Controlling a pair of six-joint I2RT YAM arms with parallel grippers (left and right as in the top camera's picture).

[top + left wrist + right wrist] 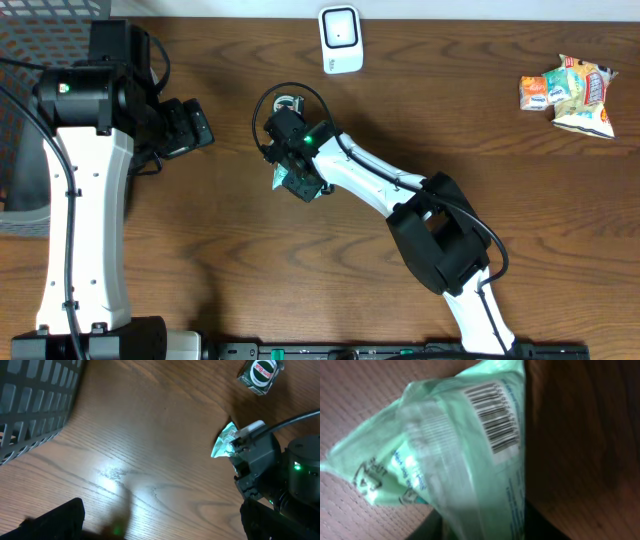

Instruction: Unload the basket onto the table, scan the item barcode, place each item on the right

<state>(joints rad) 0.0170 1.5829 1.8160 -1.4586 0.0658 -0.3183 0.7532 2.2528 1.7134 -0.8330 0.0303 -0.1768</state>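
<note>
Now right tool (297, 184) gripping green packet (455, 460), barcode (495, 415) showing

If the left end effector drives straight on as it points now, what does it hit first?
The left end effector would probably meet bare tabletop first; the green packet and small pack sit right of its line.
</note>
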